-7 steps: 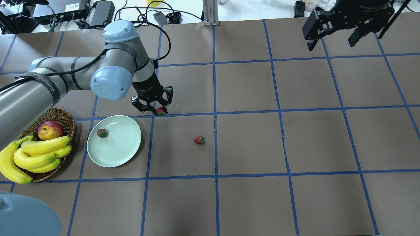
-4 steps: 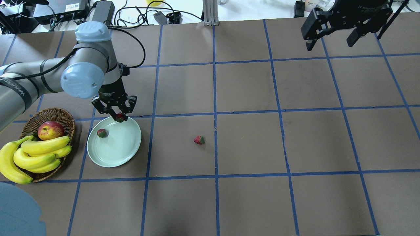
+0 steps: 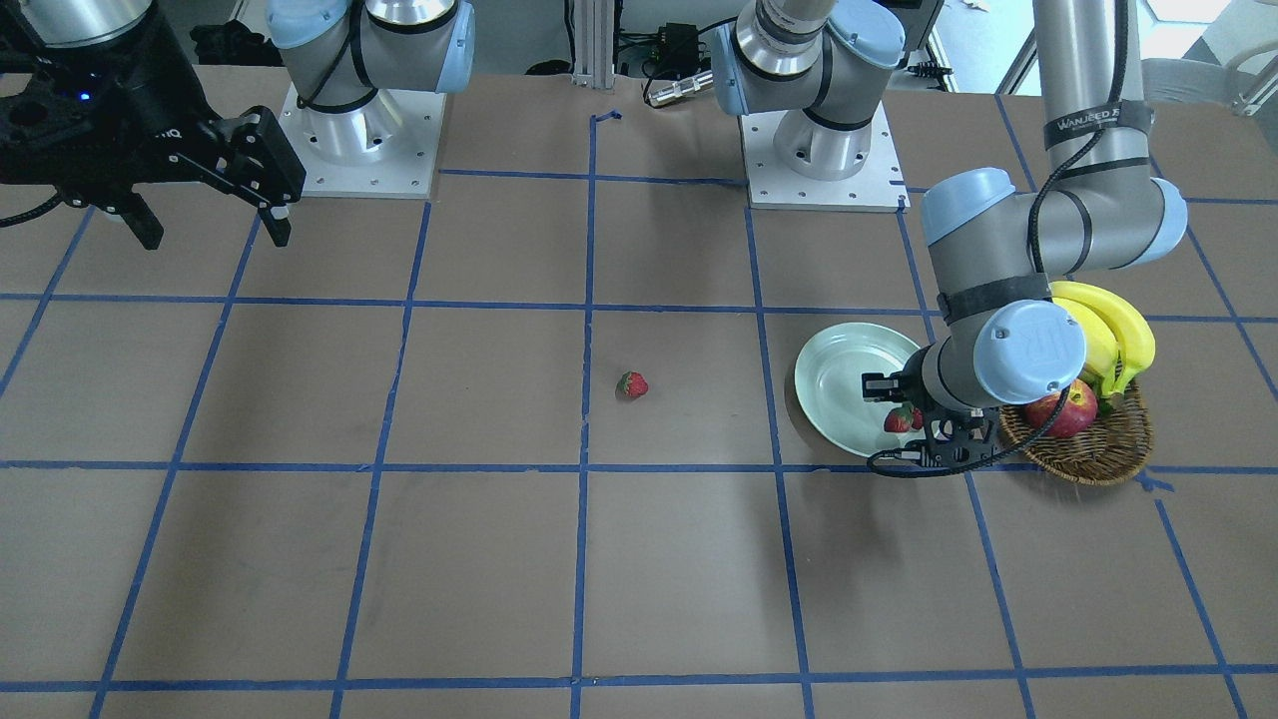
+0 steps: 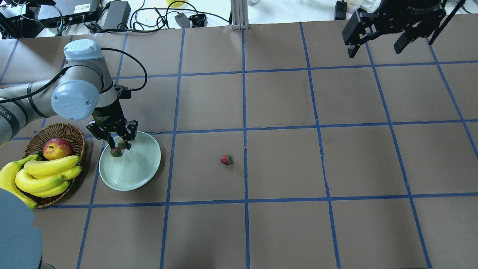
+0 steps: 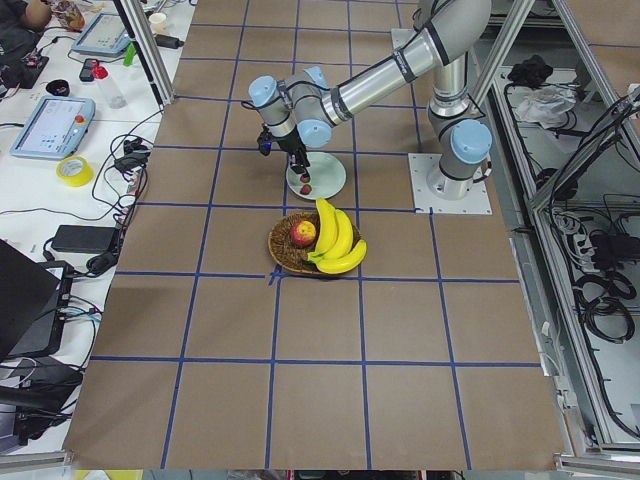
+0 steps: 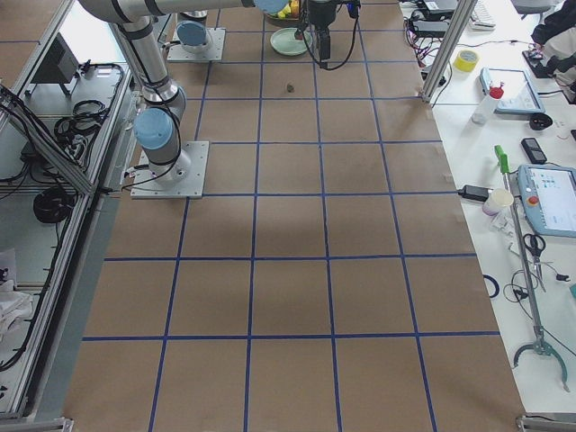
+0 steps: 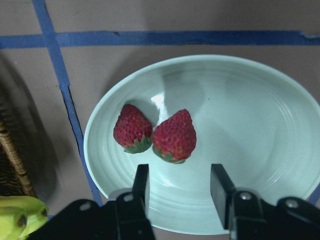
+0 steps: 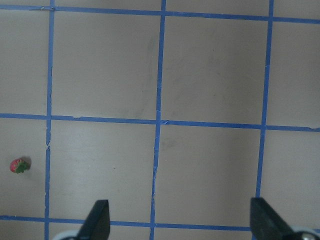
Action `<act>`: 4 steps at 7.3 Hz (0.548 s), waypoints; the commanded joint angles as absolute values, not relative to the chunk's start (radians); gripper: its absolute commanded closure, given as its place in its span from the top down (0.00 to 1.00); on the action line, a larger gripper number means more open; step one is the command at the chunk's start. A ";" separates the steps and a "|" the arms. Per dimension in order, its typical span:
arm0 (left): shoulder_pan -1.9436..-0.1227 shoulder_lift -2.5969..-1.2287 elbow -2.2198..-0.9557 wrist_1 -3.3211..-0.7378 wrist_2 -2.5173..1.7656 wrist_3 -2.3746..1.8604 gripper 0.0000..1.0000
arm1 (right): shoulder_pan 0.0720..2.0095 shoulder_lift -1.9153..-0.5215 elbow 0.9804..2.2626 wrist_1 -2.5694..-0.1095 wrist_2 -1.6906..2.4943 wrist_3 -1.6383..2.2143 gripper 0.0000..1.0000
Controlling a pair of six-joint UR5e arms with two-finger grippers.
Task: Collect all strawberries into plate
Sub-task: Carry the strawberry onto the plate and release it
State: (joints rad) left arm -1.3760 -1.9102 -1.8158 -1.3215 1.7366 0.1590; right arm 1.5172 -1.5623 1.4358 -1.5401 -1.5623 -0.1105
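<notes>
The pale mint plate [image 4: 139, 172] lies left of centre, next to the basket. Two strawberries [image 7: 132, 129] [image 7: 174, 136] rest side by side on it near its left rim; the overhead view shows them too [image 4: 116, 152] [image 4: 122, 145]. My left gripper [image 7: 180, 176] hovers just above them, open, with its fingers wider apart than the berry and nothing between them. A third strawberry [image 4: 226, 160] lies alone on the brown table, right of the plate [image 3: 632, 384]. My right gripper [image 4: 374, 50] hangs open, high over the far right of the table.
A wicker basket [image 4: 73, 130] with an apple [image 4: 57, 148] and bananas [image 4: 48, 172] stands just left of the plate, close to my left arm. Blue tape lines grid the brown table [image 4: 283, 224]. Cables and boxes lie along the far edge.
My left gripper carried a strawberry leftwards from the table to over the plate and opened. That berry now lies beside the one that was there. The right arm barely moved.
</notes>
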 commanded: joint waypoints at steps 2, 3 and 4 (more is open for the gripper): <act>-1.417 -1.885 -1.778 -1.321 1.569 0.030 1.00 | 1.517 -1.562 1.436 -1.540 -1.563 -0.110 1.00; -1.487 -1.879 -1.766 -1.318 1.530 -0.074 1.00 | 1.519 -1.562 1.436 -1.540 -1.563 -0.110 1.00; -1.573 -1.873 -1.766 -1.287 1.526 -0.118 1.00 | 1.517 -1.562 1.437 -1.540 -1.563 -0.110 1.00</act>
